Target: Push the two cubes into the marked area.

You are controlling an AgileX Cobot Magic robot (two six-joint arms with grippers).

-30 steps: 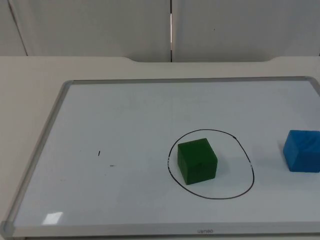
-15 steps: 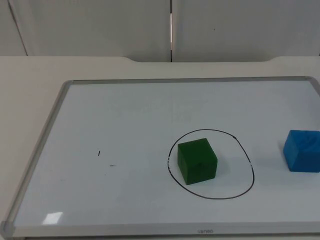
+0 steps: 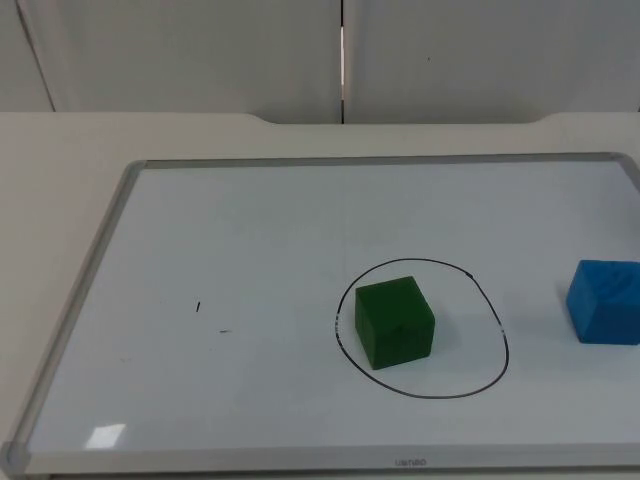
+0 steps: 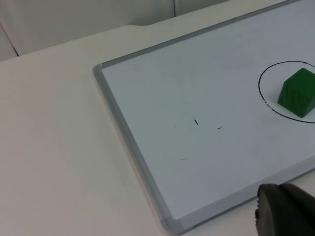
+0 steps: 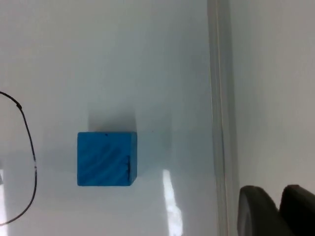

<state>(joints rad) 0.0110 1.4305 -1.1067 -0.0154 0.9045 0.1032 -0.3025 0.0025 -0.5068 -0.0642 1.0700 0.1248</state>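
Grey-framed whiteboard (image 3: pixel 105 240) lies flat on your white table (image 3: pixel 60 160), its near rail closest to you in the top view, with a small printed mark at the rail's middle. Just beyond that rail sits the marked area (image 3: pixel 497 340), a hand-drawn black ring on the board's surface. The green cube (image 3: pixel 394 322) stands inside the ring, toward its left side, close to the line there but not across it. In the left wrist view you see the same green cube (image 4: pixel 297 92) within the ring (image 4: pixel 261 91).

To the right of the ring, well apart from the line, you find the blue cube (image 3: pixel 604 301), resting on the board near its right rail. The right wrist view shows this blue cube (image 5: pixel 107 158) between the ring's arc (image 5: pixel 30 142) and the board's rail (image 5: pixel 220 113), touching neither.

Left of the ring, two short black pen ticks (image 3: pixel 198 307) mark the otherwise bare board.

The left hand (image 4: pixel 283 211) hangs over the table just off the board's near left corner; it is closed. The right hand (image 5: pixel 275 209) hangs beyond the board's right rail, over the table; its fingertips (image 5: pixel 256 209) stand close together, almost closed.

Farthest back, the table ends at the grey partition wall (image 3: pixel 200 50).
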